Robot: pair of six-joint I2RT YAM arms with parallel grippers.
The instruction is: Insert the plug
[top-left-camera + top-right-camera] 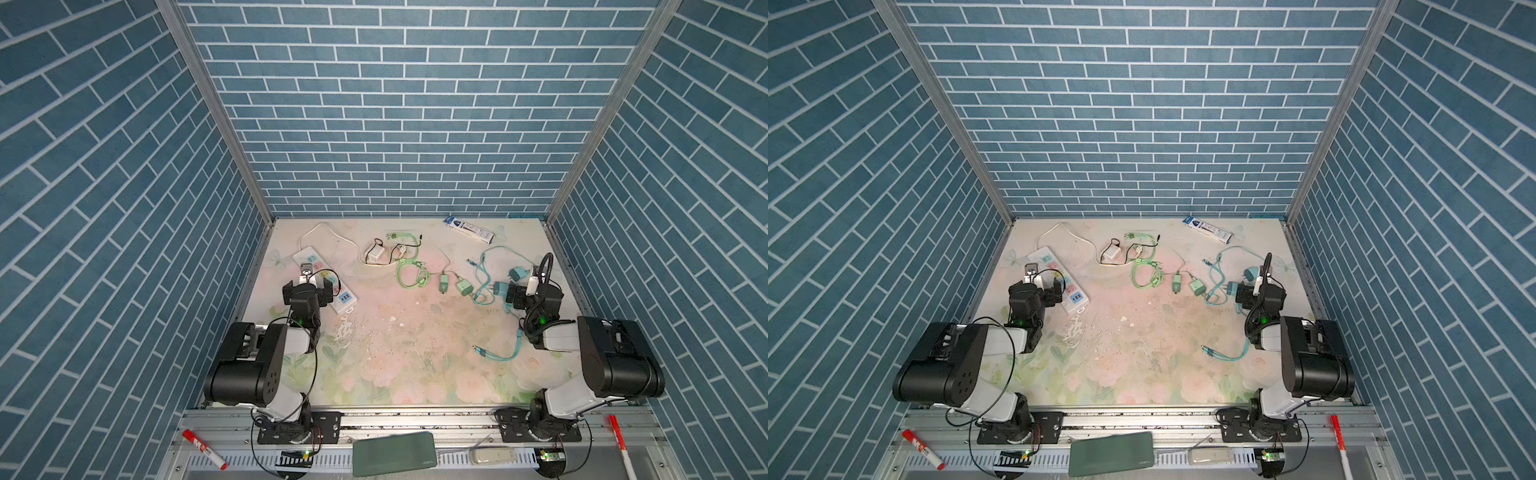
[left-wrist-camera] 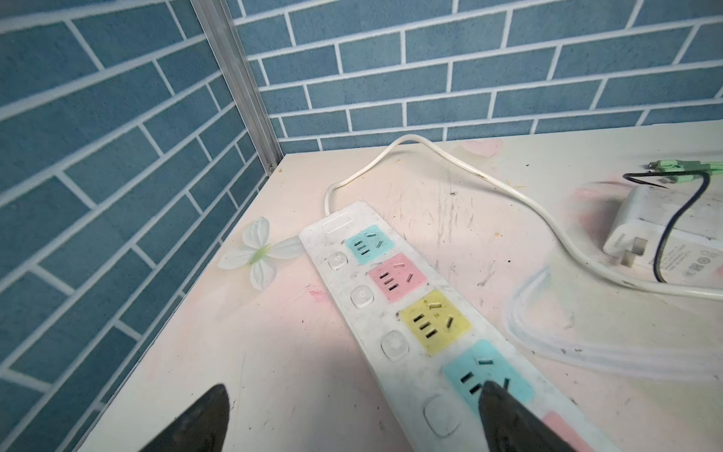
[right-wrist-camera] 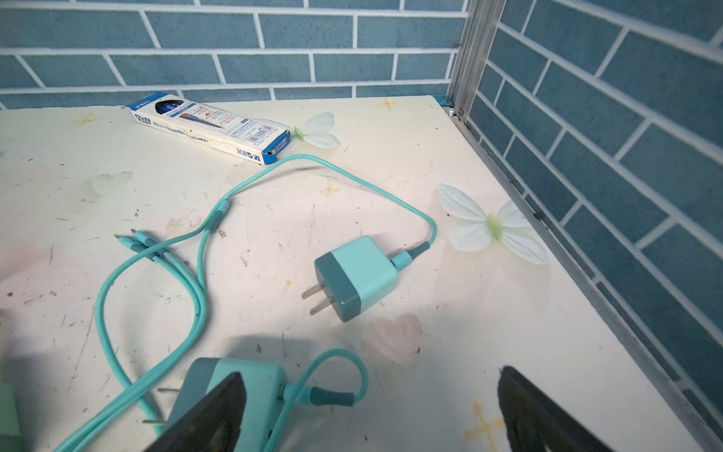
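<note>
**Left gripper** [image 2: 354, 387]: jaws apart and empty, poised over the left edge of the power strip's middle part. One finger hangs above a blue socket [image 2: 508, 368], and the other hangs above bare tabletop [image 2: 234, 332].

**Right gripper** [image 3: 371, 371]: jaws apart and empty, low over the tabletop. A teal plug [image 3: 356, 278] lies just ahead of it with bare prongs and its cable attached. A second teal plug [image 3: 266, 391] lies partly under one finger; whether they touch cannot be told. Both plugs lie well apart from the power strip.
</note>
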